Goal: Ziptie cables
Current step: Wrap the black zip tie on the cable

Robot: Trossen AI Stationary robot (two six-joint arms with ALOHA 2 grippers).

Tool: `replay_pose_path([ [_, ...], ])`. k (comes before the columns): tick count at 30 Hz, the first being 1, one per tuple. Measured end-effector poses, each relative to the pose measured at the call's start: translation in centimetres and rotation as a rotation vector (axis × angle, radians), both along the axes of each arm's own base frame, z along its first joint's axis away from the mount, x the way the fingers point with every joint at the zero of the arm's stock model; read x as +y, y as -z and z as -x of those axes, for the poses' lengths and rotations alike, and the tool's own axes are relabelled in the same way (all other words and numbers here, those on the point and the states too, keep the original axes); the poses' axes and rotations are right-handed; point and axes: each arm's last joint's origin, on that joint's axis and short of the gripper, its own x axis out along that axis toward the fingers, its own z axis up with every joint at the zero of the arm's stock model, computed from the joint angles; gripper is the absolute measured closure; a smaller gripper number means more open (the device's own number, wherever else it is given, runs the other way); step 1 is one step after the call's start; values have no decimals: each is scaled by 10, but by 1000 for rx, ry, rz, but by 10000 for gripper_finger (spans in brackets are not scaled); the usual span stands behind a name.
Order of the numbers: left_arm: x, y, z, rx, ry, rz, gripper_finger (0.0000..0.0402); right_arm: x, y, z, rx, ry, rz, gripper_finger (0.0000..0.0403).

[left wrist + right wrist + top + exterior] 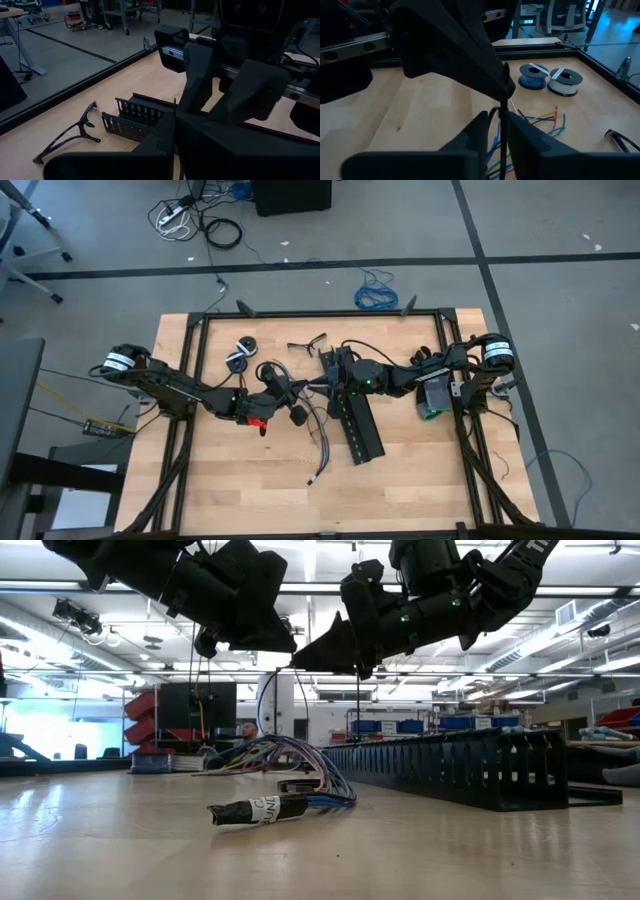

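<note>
The cables point(322, 442) lie loose on the table near its middle, with a taped end point(245, 811) toward the near edge and coloured wires splayed out point(540, 122). Above them my two grippers meet tip to tip. My left gripper point(297, 388) is shut on a thin black ziptie point(501, 135). My right gripper point(325, 385) faces it from the right, open by a narrow gap. The ziptie runs through that gap, and I cannot tell whether the fingers touch it. My left gripper pinches the ziptie between its two fingertips; a short piece of the strip point(174, 106) sticks out beyond them. The fingers come nearly level from the table's left. The ziptie runs on toward my right gripper, its loop hanging down around the cables.
Wide black perforated strips point(358, 425) lie right of the cables, under my right arm. Two wire spools point(240, 352) and a bent black piece point(307, 345) sit toward the far edge. A blue coiled cable point(375, 295) lies on the floor beyond the table.
</note>
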Motion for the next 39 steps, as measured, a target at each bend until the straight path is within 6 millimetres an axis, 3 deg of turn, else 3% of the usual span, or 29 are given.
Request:
replay_pose_path([
  [8, 0, -1, 0, -9, 2, 3, 402, 0, 0, 0, -2, 2, 1, 284],
  [39, 0, -1, 0, -5, -1, -8, 402, -1, -1, 0, -13, 2, 3, 291],
])
